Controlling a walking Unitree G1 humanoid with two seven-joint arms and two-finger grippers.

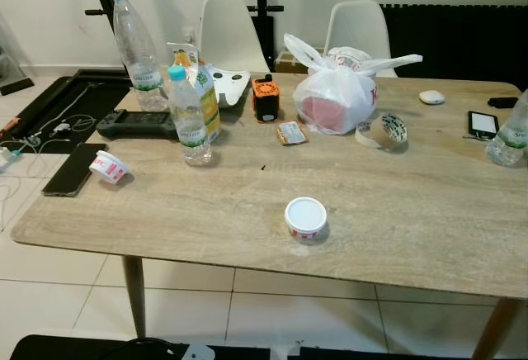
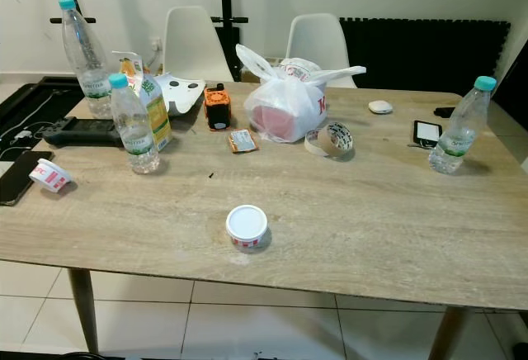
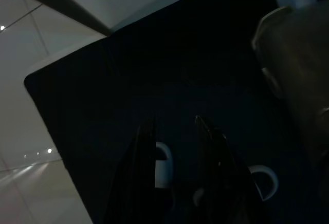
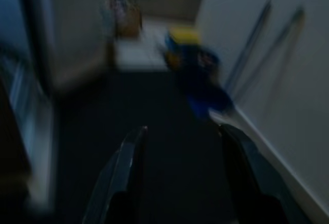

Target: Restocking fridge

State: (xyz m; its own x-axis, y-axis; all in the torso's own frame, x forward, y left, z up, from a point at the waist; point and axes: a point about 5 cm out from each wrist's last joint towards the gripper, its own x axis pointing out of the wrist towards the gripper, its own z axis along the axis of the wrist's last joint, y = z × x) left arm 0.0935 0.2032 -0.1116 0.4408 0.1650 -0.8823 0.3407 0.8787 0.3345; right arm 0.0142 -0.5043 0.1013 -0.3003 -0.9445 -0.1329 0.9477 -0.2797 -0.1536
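Wooden table point(image 1: 396, 211) holds lidded tub point(image 1: 306, 217); knotted bag point(image 1: 337, 96).

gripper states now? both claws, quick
Left claw: open, holding nothing, hanging over a dark floor mat.
Right claw: open, holding nothing, hanging idle; view blurred.

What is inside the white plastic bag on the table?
Through the thin white plastic bag a red shape shows at its lower middle, and a round white lid with red print sits near the knotted top. What the containers hold is covered.
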